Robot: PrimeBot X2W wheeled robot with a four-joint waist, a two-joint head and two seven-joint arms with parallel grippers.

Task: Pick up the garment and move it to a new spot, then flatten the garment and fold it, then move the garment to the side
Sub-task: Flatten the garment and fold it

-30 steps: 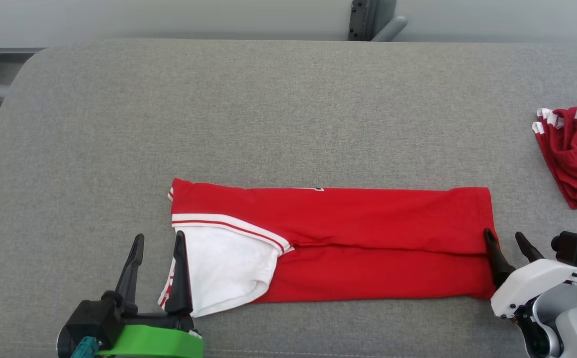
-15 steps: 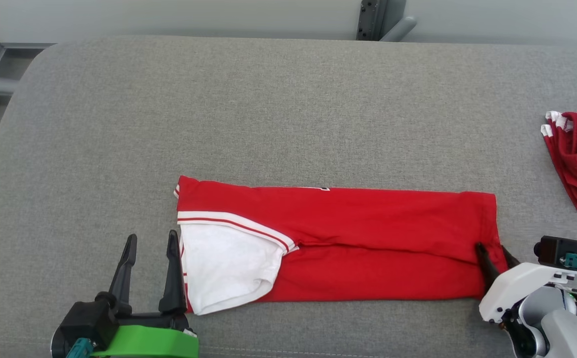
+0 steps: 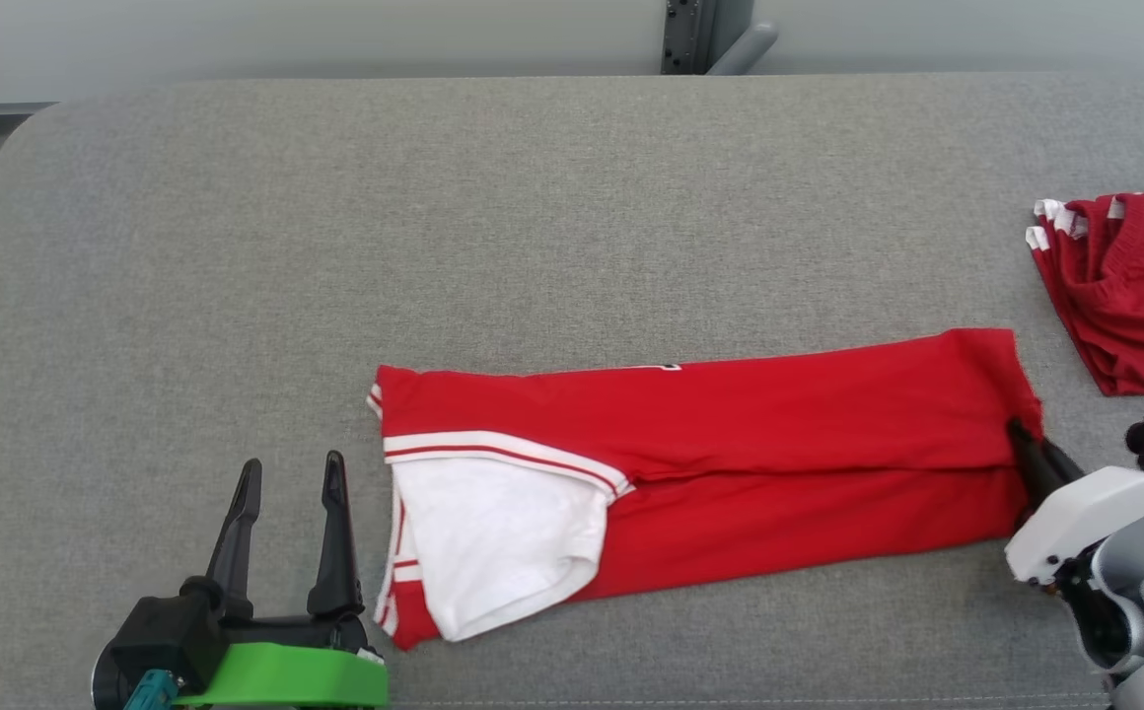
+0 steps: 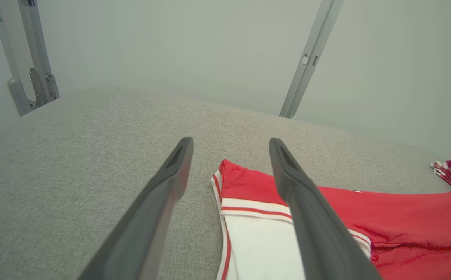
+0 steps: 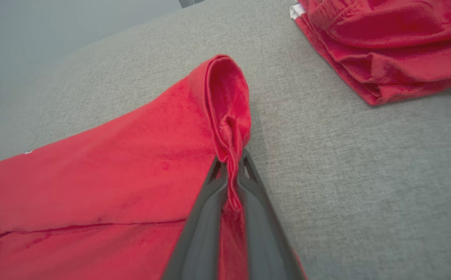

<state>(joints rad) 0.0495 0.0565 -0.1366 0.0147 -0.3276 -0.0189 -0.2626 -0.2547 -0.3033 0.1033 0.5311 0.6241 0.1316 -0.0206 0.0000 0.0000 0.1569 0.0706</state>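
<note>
Judging by its strip shape, the garment [image 3: 779, 434] is part-folded; right claw [image 3: 1022, 436] clamps its hem [image 5: 229, 128], left claw [image 3: 293, 461] gapes beside it; cross-fold and side move remain.

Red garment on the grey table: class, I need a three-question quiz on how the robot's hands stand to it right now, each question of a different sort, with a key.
1. True or false: the right hand is shut on one end of the red garment.
2. Which hand is open? A) left B) right C) both
3. Fill in: the pile of red clothes lies at the ____ side of the table, by the robot's own sides.
Key: 1 true. 2 A: the left hand stands open beside the white part, gripping nothing. 3 right.
</note>
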